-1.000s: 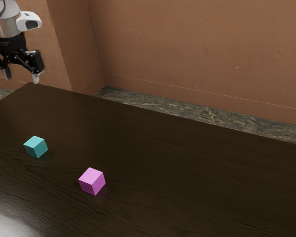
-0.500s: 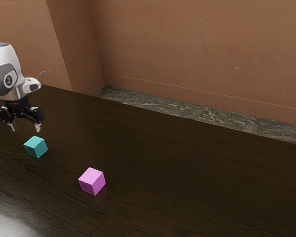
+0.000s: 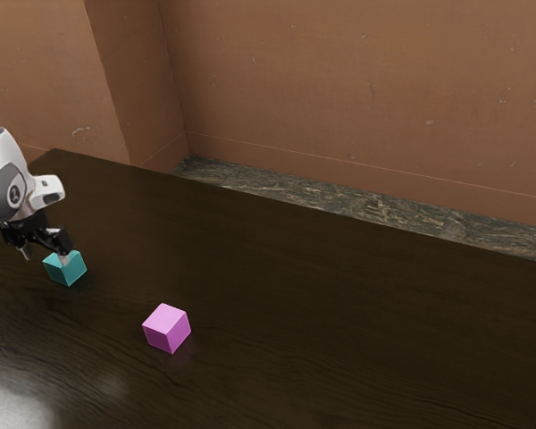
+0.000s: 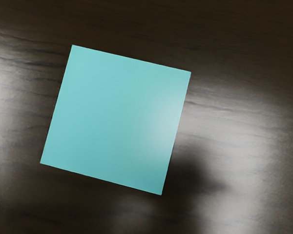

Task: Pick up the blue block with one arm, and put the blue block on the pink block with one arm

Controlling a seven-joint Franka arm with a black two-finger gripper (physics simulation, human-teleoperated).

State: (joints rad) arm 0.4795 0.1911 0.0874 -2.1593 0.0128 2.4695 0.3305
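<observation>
one blue block (image 3: 65, 268), one pink block (image 3: 167, 328) and one arm (image 3: 4, 186), at a dark wooden bench (image 3: 339, 313). the fingers (image 3: 62, 245) are spread wide, low over the blue block's top, released and holding nothing; whether a tip brushes the block i cannot tell. the blue block rests on the bench at the exterior view's left, well apart from the pink block. the wrist view gives the blue block's top face directly under the hand, edges slightly turned, bench grain all round it; the exterior view gives the pink block and the arm.
</observation>
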